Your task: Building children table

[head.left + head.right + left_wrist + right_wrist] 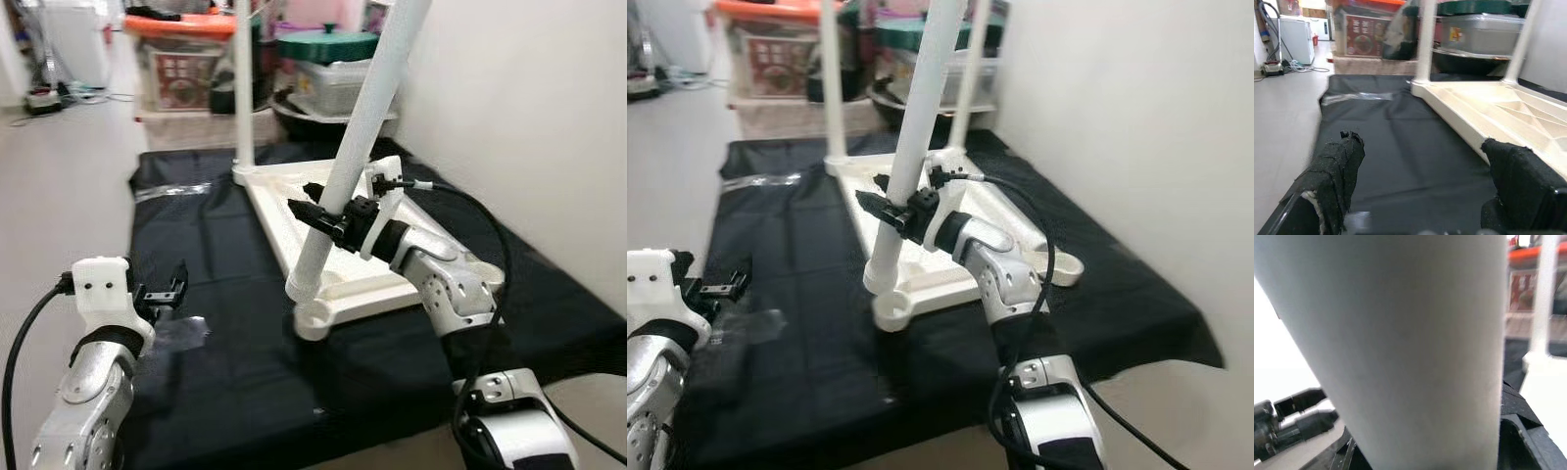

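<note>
- Two white legs (pixel 243 78) are already standing upright at the far corners of the upturned white tabletop (pixel 294 211), which is lying on a black cloth (pixel 216 323) spread over a table, beside the wall.
- Right gripper (pixel 328 217) is pinching a third white leg (pixel 361 137) low down between its black fingers, and the leg is leaning, its foot sitting at the socket (pixel 312 321) on the tabletop's near corner.
- Left gripper (pixel 162 292) is hovering over the cloth near its left edge, well apart from the tabletop, with its fingers (pixel 1334 171) spread and holding nothing.
- Storage boxes (pixel 333 73) and an orange lid (pixel 181 24) are sitting beyond the cloth's far edge.
</note>
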You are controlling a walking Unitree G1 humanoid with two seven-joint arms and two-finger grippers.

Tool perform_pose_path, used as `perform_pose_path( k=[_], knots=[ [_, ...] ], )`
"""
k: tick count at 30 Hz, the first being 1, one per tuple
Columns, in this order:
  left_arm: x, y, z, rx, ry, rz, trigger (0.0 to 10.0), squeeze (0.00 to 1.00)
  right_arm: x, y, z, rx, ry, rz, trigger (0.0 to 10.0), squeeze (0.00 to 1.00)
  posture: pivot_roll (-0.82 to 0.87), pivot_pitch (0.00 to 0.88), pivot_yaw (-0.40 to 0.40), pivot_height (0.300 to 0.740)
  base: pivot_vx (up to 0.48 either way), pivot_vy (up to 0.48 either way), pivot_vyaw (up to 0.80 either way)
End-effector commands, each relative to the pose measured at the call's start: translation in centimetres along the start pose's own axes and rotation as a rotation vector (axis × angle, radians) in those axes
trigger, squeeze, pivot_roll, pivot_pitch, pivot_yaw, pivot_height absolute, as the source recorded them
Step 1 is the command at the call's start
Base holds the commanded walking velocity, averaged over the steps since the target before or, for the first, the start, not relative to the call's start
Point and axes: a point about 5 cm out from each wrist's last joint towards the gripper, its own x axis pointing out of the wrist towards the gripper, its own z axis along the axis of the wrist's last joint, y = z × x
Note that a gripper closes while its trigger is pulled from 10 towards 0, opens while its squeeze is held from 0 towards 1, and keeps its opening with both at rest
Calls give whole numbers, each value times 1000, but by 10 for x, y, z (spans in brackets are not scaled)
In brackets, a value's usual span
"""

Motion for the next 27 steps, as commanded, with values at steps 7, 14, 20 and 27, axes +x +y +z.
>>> perform_pose_path(
  k=[7, 14, 20, 27],
  knots=[
    [1, -4, -7, 10, 35, -5, 10000, 0, -5, 5, 3, -37, 56, 144, 10000, 0, 30, 0, -63, 740, 0, 0, 0],
    [1, -5, -10, 15, 49, -5, 10000, 0, 5, 29, -13, -71, 102, 265, 10000, 0, 32, 0, -62, 740, 0, 0, 0],
    [-1, -3, -12, 15, 60, 5, 10000, 0, 14, 36, -14, -58, 69, 245, 10000, 0, 40, 0, -68, 740, 0, 0, 583],
    [-3, -4, -15, 16, 78, 1, 10000, 0, 10, 32, -16, -77, 79, 224, 10000, 0, 33, 0, -64, 740, 0, 0, 457]
  ],
)
